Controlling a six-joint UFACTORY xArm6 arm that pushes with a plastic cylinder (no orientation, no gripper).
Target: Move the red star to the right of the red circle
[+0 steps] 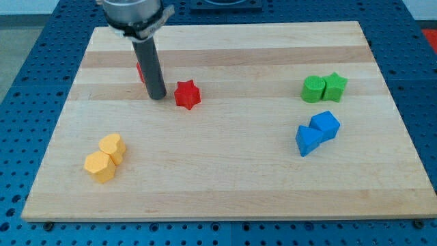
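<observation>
**A:** Here we are over the board, and my tip is planted on the wood in the upper left part. No pincer on this arm, mind you, so nothing to call apart, together or clamped: just a plain dark rod standing upright.

**B:** And the star?

**A:** Just beside the tip, on the view's right of it. There looks to be a sliver of gap between them, though at this angle I can't swear they aren't touching.

**B:** Where's the circle?

**A:** Mostly hidden! Only a red edge peeks out from behind the rod on the view's left, a touch higher up the board. I'm taking that to be the circle; its shape can't really be made out.

**B:** So why park the tip there?

**A:** My reading: it sits between the two reds, on the star's left flank, which is the side you'd push from to send it rightward. The star already lies right of the circle, so the job looks close to done, perhaps just a tidy-up in spacing.

**B:** Anything else in the way?

**A:** No. The yellow pair sits well apart at lower left, touching each other. The green pair and the blue pair are far over on the view's right, each pair snug together. Clear lane for the star.
</observation>
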